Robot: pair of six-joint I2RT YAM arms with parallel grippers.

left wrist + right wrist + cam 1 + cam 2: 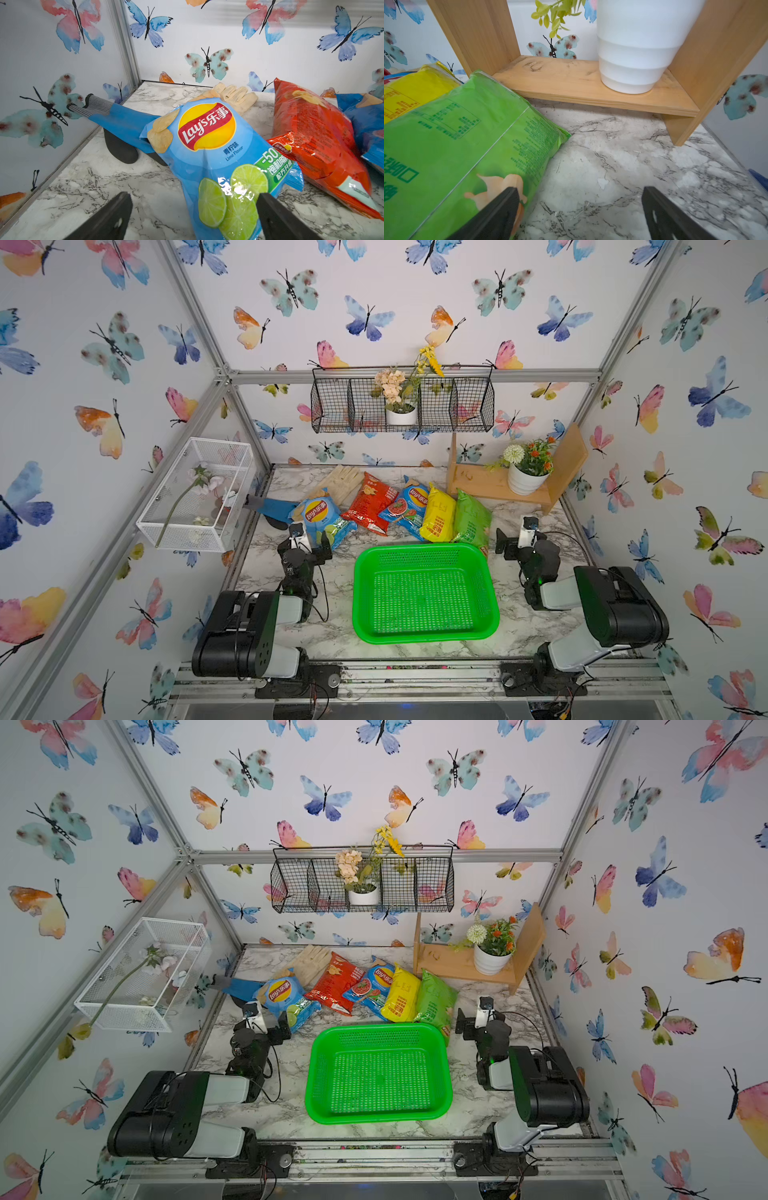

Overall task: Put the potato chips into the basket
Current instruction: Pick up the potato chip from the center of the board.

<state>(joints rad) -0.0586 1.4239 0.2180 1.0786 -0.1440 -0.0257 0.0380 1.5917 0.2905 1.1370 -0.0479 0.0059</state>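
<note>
Five bags of potato chips lie in a row at the back of the marble table: a blue lime bag (322,520) (207,145), a red one (370,504), a second blue one (409,508), a yellow one (438,514) and a green one (471,518) (456,141). The green basket (422,548) sits empty in front of them, mid-table. My left gripper (309,537) (193,207) is open, its jaws straddling the lime bag's near end. My right gripper (515,537) (579,199) is open over bare marble, one finger beside the green bag's edge.
A blue glove (272,508) and a beige glove (340,483) lie behind the lime bag. A wooden shelf (478,485) with a white flowerpot (525,483) stands at the back right. A white mesh box (195,493) and a black wire basket (401,406) hang on the walls.
</note>
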